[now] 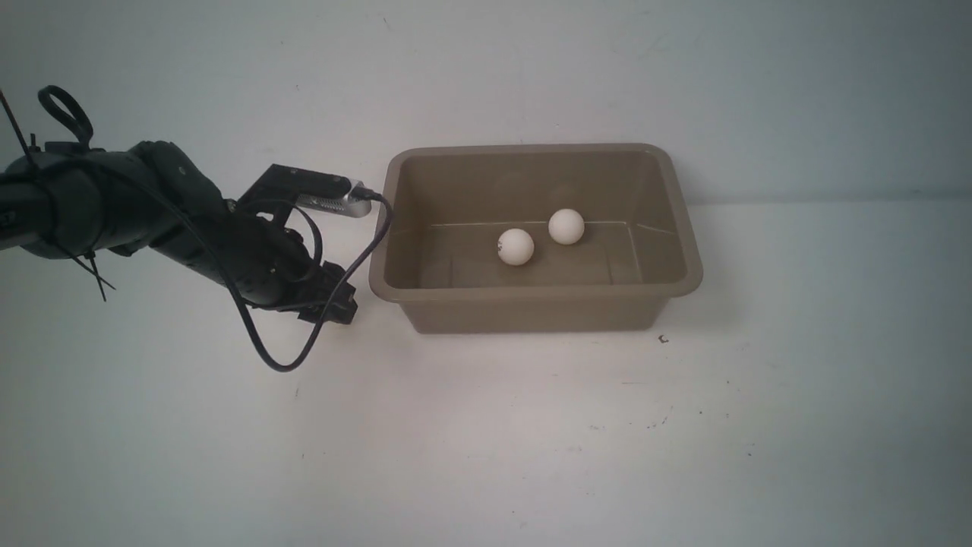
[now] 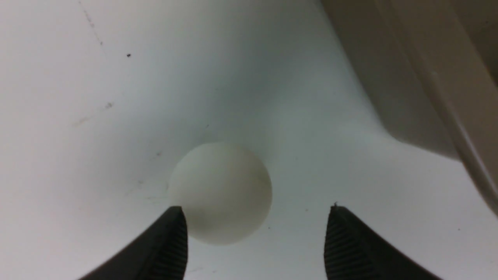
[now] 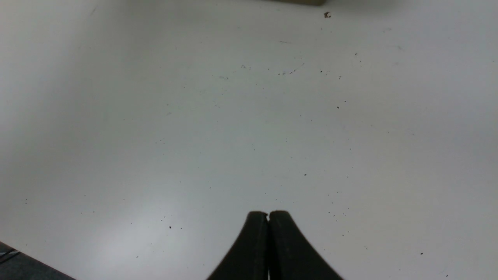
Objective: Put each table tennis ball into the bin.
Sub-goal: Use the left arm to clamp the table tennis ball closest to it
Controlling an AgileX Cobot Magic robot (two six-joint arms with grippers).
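Beside bin point(image 1: 531, 149), left tool point(image 2: 256, 210) hides 3rd ball point(image 2: 220, 190) frm front.

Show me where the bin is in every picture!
Front view: the bin sits mid-picture, with two balls inside.
Left wrist view: one corner of it fills the picture's upper right.
Right wrist view: only a thin sliver shows at the picture's top edge.
Shared landmark: the dark speck on the table beside the bin, seen in the front and right wrist views.
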